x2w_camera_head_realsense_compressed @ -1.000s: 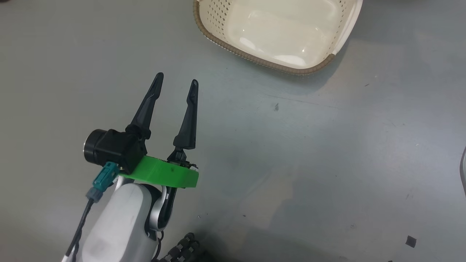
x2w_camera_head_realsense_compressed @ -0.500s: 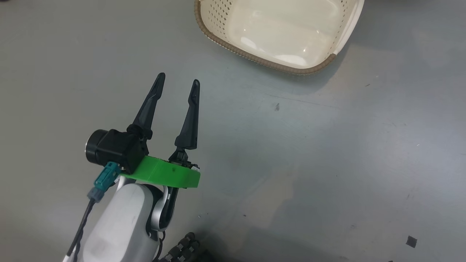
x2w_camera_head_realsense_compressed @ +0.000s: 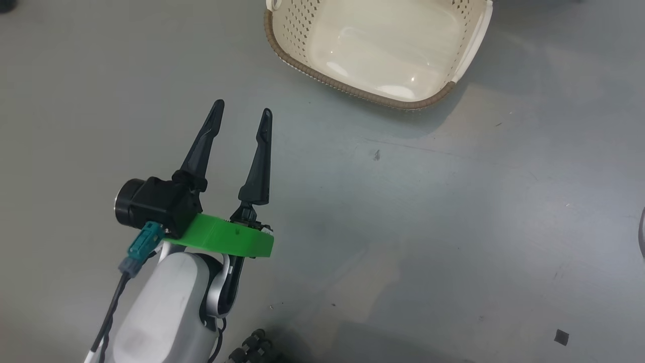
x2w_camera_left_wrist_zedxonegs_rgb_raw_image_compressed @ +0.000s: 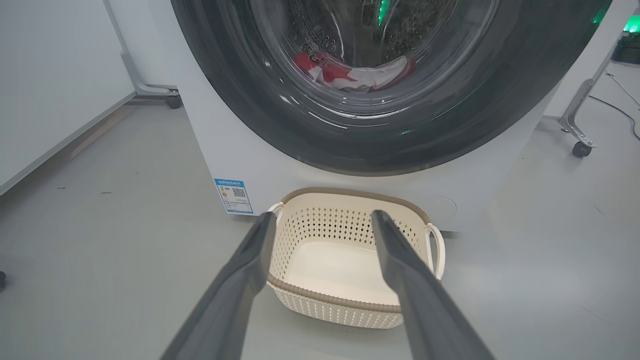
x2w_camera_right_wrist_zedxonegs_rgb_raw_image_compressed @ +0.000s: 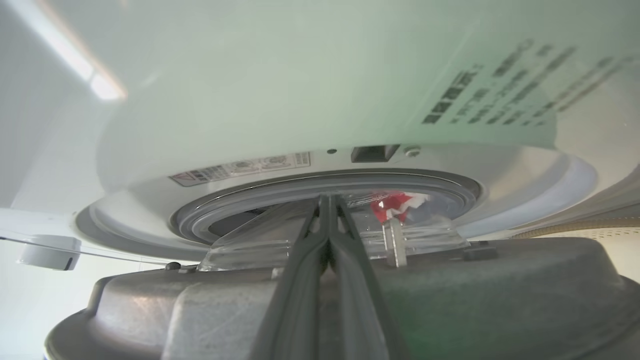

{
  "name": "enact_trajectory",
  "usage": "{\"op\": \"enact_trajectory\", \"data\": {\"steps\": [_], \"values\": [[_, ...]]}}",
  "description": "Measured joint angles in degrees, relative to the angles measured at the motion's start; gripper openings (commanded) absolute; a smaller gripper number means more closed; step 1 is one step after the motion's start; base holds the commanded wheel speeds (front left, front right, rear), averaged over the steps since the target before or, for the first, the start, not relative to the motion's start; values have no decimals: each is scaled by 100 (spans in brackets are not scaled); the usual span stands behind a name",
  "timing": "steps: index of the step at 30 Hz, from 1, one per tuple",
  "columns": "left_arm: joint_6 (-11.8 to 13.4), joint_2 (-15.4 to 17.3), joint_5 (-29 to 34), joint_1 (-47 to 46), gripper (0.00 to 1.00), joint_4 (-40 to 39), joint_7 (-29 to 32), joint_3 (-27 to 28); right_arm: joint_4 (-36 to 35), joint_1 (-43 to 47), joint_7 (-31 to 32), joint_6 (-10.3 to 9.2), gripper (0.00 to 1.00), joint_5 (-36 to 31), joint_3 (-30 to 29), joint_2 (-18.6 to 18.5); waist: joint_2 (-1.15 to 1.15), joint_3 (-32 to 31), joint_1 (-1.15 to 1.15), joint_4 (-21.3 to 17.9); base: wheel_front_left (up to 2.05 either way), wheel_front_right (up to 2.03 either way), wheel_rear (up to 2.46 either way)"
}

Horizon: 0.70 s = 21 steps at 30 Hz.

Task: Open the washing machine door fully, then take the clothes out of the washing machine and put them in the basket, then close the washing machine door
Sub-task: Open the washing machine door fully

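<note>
Looked like step 1: opening door (x2w_camera_right_wrist_zedxonegs_rgb_raw_image_compressed: 500, 280). Showed R gripper (x2w_camera_right_wrist_zedxonegs_rgb_raw_image_compressed: 327, 200) shut, empty, tips by door's glass; L gripper (x2w_camera_head_realsense_compressed: 243, 108) spread wide, empty, over floor (x2w_camera_head_realsense_compressed: 453, 227). Showed clothes (x2w_camera_left_wrist_zedxonegs_rgb_raw_image_compressed: 350, 75) inside drum (x2w_camera_left_wrist_zedxonegs_rgb_raw_image_compressed: 410, 30), basket (x2w_camera_left_wrist_zedxonegs_rgb_raw_image_compressed: 350, 196) before washer (x2w_camera_left_wrist_zedxonegs_rgb_raw_image_compressed: 240, 165). Probably needed wider door swing next.

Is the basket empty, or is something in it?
Empty. The basket shows a bare cream bottom; the red clothes lie inside the washing machine.
</note>
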Motion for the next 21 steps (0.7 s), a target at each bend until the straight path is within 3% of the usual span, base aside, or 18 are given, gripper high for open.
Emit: {"op": "enact_trajectory", "data": {"steps": [21], "values": [[0, 0, 188, 10, 100, 168, 0, 154, 426, 816, 345, 361, 0, 335, 14, 159, 0, -569, 0, -207, 0, 0, 0]]}}
